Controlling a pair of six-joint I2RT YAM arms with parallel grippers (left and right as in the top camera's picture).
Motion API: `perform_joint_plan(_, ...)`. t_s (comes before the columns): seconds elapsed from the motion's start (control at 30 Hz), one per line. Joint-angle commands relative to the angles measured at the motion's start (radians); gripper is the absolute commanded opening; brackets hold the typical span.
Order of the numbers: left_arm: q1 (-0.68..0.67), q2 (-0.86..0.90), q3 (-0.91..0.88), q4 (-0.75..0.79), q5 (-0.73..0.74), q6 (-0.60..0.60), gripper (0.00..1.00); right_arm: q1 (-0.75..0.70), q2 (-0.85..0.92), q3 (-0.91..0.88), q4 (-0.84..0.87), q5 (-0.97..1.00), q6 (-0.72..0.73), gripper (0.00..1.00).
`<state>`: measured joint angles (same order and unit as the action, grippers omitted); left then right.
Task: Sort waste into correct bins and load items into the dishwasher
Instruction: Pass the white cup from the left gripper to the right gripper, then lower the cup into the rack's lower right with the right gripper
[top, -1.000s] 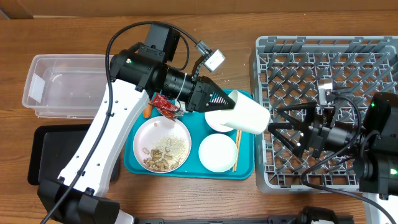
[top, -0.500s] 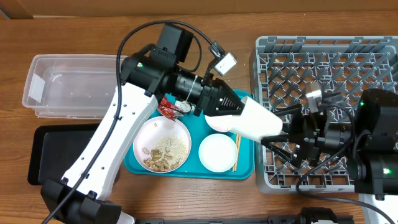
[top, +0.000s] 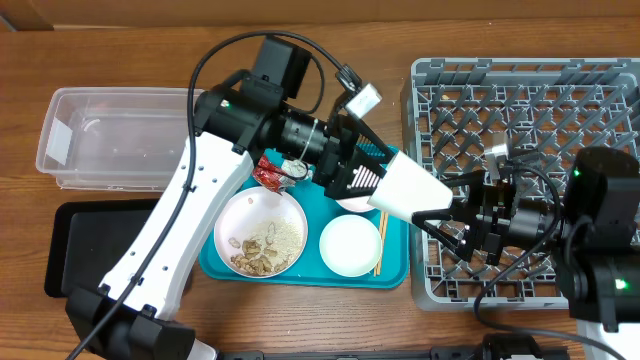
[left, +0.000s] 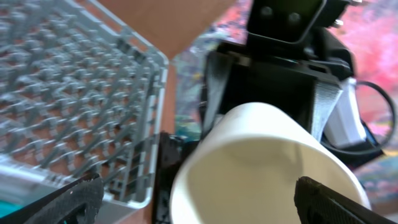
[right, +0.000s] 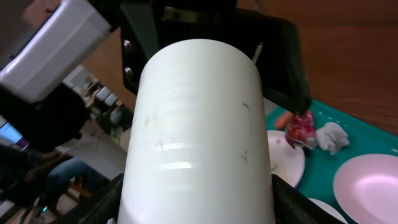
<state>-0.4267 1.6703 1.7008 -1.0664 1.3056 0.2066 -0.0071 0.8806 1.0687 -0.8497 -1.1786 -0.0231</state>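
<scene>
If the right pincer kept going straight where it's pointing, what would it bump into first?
The white cup. It sits between the right pincer's fingers, which look pressed against its sides. Just behind the cup comes the left pincer, open wide.

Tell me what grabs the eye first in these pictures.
A white cup hangs on its side in mid-air between the teal tray and the grey dish rack, the right gripper clasping its base and the left gripper open at its mouth. On the tray, a white plate of beige scraps lies beside a red wrapper.
</scene>
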Motion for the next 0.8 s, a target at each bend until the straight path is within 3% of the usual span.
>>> perform_joint_plan(0.0,0.058,0.002,0.009,-0.007,-0.049,-0.053,1.00,-0.037,-0.021,0.025,-0.026,0.211,0.116,0.61)
perform_joint_plan(0.13,0.133,0.002,0.009,-0.007,-0.056,-0.109,1.00,-0.112,-0.020,0.025,-0.110,0.379,0.189,0.61)
perform_joint_plan(0.43,0.211,0.002,0.009,-0.060,-0.056,-0.136,1.00,-0.364,-0.011,0.026,-0.328,1.000,0.377,0.65)
perform_joint_plan(0.77,0.209,0.002,0.009,-0.066,-0.060,-0.136,1.00,-0.472,0.202,0.026,-0.498,1.091,0.330,0.66)
